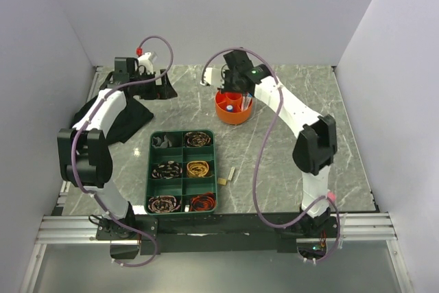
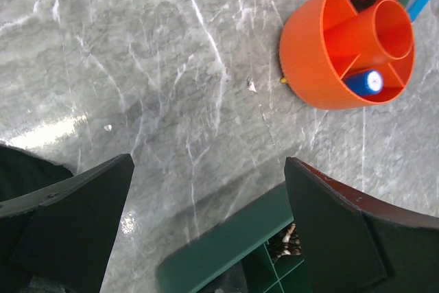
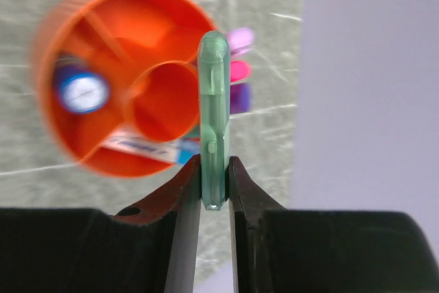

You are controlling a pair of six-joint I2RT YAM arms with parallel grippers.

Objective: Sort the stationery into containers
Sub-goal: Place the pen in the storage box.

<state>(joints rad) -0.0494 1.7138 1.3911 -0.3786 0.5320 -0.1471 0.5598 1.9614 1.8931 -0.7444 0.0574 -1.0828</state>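
The orange pot (image 1: 233, 116) stands at the back middle of the table. My right gripper (image 1: 236, 88) hangs just over it, shut on a pale green pen-like piece (image 3: 214, 101) that stands up between the jaws (image 3: 214, 178). Below it the pot (image 3: 55, 46) holds a blue-capped piece (image 3: 82, 92) and pink and purple markers (image 3: 239, 73). My left gripper (image 1: 152, 86) sits at the back left, open and empty (image 2: 206, 217), well apart from the pot (image 2: 309, 53). Two beige blocks (image 1: 232, 173) lie right of the green tray.
A green divided tray (image 1: 182, 134) with rolled-up cloths fills the front middle; its corner (image 2: 226, 245) lies under my left jaws. A black cloth (image 1: 130, 120) lies at the left by the left arm. White walls close in the back and sides.
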